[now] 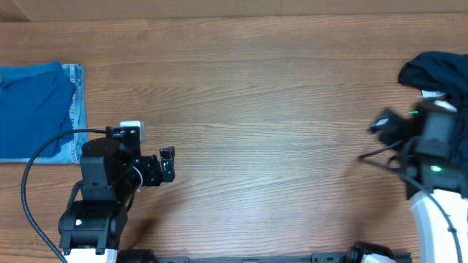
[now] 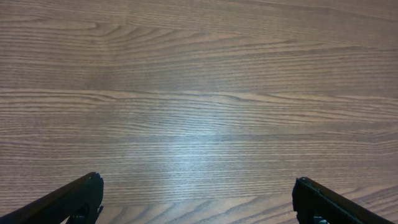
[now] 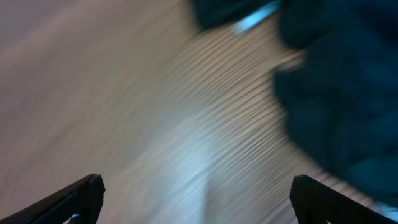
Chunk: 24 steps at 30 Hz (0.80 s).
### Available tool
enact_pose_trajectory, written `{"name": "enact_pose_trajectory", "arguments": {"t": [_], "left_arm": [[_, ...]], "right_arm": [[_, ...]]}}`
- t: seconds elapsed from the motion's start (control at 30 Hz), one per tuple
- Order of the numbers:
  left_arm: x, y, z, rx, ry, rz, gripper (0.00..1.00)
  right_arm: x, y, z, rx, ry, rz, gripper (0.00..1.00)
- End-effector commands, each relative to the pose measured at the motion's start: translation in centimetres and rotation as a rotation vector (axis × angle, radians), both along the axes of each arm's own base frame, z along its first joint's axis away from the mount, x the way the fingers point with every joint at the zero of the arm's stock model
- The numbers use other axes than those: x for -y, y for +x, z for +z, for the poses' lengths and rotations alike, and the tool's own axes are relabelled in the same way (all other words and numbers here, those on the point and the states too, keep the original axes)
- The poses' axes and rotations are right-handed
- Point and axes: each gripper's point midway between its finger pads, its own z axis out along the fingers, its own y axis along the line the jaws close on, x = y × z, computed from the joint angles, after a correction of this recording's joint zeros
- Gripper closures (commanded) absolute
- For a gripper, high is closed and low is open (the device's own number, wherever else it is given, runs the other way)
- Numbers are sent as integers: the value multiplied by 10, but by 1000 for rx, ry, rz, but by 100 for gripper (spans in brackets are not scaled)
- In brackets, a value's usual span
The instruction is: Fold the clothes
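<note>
A folded blue garment (image 1: 33, 109) with a denim piece under it lies at the table's far left edge. A crumpled dark navy garment (image 1: 437, 73) lies at the far right; it shows blurred in the right wrist view (image 3: 336, 87). My left gripper (image 1: 167, 162) is open and empty over bare wood, right of the folded pile; its fingertips frame bare table in the left wrist view (image 2: 199, 199). My right gripper (image 1: 382, 124) is open and empty, just left of the dark garment, with its fingers apart over wood (image 3: 196, 196).
The wooden table (image 1: 256, 95) stretches between the two garments. The arm bases and cables sit along the front edge (image 1: 95, 219).
</note>
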Motion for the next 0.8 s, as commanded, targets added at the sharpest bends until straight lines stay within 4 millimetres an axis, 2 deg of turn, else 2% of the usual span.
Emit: {"name": "enact_pose_trajectory", "arguments": {"t": [0.0,0.07,0.1,0.17,0.27,0.37,0.43,0.6,0.77], "left_arm": [[3,3,13,35,3,-24,0],[3,2,13,35,3,-24,0],[3,3,13,34,3,-24,0],[3,3,12,33,2,-24,0],[3,3,12,30,2,-24,0],[3,2,11,26,2,-24,0],[3,2,11,26,2,-24,0],[3,0,9,15,2,-24,0],[3,-1,8,7,2,-24,0]], "right_arm": [[82,-14,13,66,-35,-289,4],[121,-29,-3,36,-18,-408,7],[133,-35,-15,16,12,-439,9],[152,-44,-39,-29,60,-500,15],[173,-57,-75,-92,126,-579,14],[176,-64,-115,-183,199,-595,14],[175,-66,-128,-224,210,-600,16],[176,-66,-144,-255,224,-602,18],[175,-68,-147,-260,227,-602,29]]}}
